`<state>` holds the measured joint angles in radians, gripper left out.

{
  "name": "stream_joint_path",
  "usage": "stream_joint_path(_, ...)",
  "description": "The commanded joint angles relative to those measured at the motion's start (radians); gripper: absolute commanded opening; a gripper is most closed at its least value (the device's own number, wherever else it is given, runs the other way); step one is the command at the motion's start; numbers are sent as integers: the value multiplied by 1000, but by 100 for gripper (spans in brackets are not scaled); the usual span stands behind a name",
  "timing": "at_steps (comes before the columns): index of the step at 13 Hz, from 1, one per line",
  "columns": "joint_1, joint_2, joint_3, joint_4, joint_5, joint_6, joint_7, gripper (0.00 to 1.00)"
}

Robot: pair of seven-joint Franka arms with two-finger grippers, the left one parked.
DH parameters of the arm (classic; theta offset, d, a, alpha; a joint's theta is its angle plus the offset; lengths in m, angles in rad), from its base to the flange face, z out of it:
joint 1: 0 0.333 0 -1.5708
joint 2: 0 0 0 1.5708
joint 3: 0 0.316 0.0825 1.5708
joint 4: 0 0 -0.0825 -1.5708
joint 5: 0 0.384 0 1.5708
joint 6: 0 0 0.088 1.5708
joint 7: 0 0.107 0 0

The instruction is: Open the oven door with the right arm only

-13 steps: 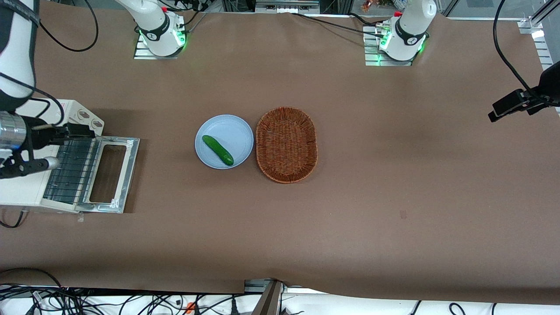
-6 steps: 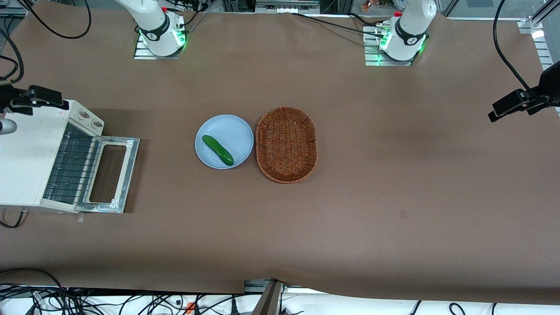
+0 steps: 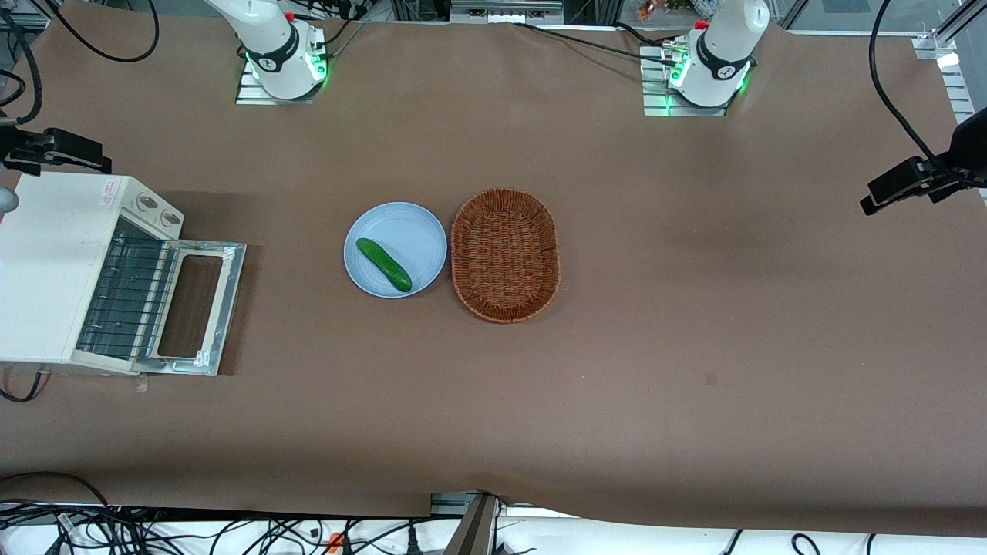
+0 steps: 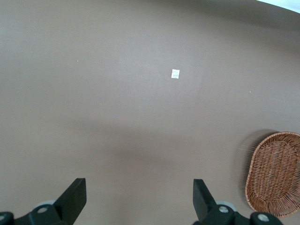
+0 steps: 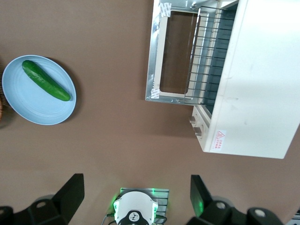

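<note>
The cream-white oven stands at the working arm's end of the table. Its oven door is swung fully down and lies flat on the table in front of it, showing the wire rack inside. My right gripper hangs high above the table, farther from the front camera than the oven and apart from it. In the right wrist view the gripper is open with nothing between its fingers, and the oven door lies well away from it.
A blue plate with a green cucumber sits mid-table, beside an empty wicker basket. The working arm's base stands at the table edge farthest from the front camera. Cables run along the near edge.
The right arm has pulled up and away from above the oven, farther from the front camera. The oven door lies flat down throughout.
</note>
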<state>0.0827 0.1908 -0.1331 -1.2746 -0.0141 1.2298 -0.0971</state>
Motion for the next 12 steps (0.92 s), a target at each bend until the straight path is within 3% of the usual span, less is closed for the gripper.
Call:
stream_joint_path(1,-17,-22,27,-19,-12,13,4,100)
stream_joint_path(12,-17,1,27,29,-7,94,10,100)
